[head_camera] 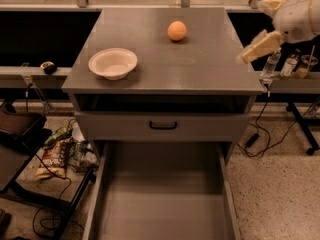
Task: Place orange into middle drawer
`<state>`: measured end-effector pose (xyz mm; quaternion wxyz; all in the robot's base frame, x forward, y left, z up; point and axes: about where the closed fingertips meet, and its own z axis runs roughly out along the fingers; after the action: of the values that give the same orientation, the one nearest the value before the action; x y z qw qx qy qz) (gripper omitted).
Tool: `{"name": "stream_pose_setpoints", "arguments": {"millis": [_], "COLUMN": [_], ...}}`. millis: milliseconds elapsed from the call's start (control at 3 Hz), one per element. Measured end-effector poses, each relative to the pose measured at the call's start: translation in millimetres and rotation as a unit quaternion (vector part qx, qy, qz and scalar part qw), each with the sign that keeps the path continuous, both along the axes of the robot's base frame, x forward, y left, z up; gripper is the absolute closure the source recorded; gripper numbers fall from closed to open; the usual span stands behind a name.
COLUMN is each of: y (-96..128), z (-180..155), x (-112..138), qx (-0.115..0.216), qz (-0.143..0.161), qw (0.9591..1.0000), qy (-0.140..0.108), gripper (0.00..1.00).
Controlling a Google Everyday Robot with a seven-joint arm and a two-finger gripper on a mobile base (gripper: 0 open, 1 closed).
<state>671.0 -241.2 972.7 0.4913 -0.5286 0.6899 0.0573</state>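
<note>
The orange (176, 30) sits on the grey cabinet top (200, 69), towards the back and right of centre. The middle drawer (165, 204) is pulled out at the bottom of the view, and its bare floor holds nothing. My gripper (261, 28) hangs at the cabinet's right edge, higher than the top and well to the right of the orange. Its two cream fingers (259, 45) stand apart and hold nothing.
A white bowl (113, 62) stands on the left of the cabinet top. A shut drawer front with a black handle (163, 125) sits above the open drawer. Bottles (271, 64) stand on a ledge at right. Cables and snack bags (57, 154) lie on the floor at left.
</note>
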Motion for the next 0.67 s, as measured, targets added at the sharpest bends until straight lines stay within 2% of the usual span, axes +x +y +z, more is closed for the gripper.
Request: {"name": "stream_pose_setpoints", "arguments": {"millis": [333, 667], "y": [11, 17], "z": [-8, -7], "x": [69, 96], "qx": [0.089, 0.119], "qz": [0.010, 0.015], "qw": [0.9957, 0.9922], "qy": [-0.021, -0.033], "gripper": [0.00, 0.00]}}
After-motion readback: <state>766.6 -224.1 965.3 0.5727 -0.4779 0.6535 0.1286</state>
